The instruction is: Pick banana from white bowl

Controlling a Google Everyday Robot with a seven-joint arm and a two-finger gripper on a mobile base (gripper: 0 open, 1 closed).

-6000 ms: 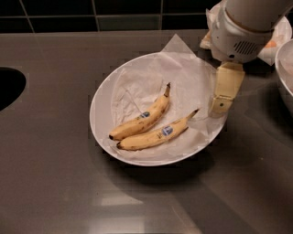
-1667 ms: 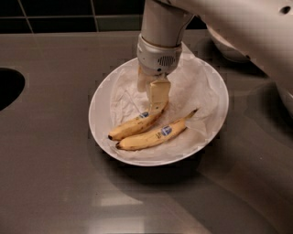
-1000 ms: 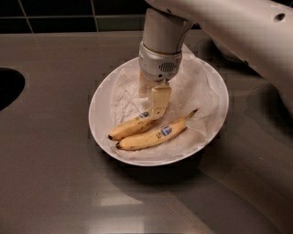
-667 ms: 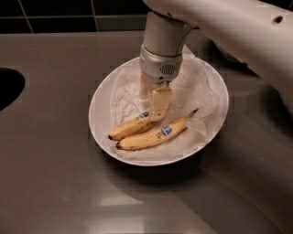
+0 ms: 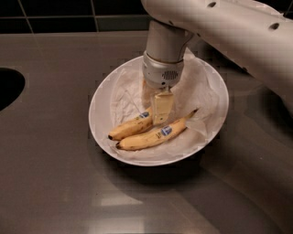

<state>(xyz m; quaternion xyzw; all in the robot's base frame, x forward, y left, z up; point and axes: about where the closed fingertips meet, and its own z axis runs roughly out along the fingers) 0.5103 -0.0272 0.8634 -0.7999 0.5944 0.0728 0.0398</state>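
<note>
The white bowl (image 5: pixel 93 112), wide, shallow and lined with crumpled white paper (image 5: pixel 198 87), sits mid-counter. Two yellow bananas lie in its front half. The shorter, plumper banana (image 5: pixel 129 128) lies to the upper left, with a blue sticker near its middle. The longer, slimmer banana (image 5: pixel 153 137) lies just in front, stem pointing right. My gripper (image 5: pixel 154 104) reaches straight down into the bowl, open, its fingers on either side of the shorter banana's right end. One cream finger (image 5: pixel 163 108) stands in front and hides that end.
A dark round opening (image 5: pixel 7 87) is cut into the grey counter (image 5: pixel 50 183) at the far left. Dark tiles (image 5: pixel 68 13) run along the back. My white arm (image 5: pixel 238 32) crosses the upper right, above the bowl's far rim.
The gripper came from the bowl's right rim to over its middle, then sank onto the shorter banana's right end. The bananas and bowl have not moved.
</note>
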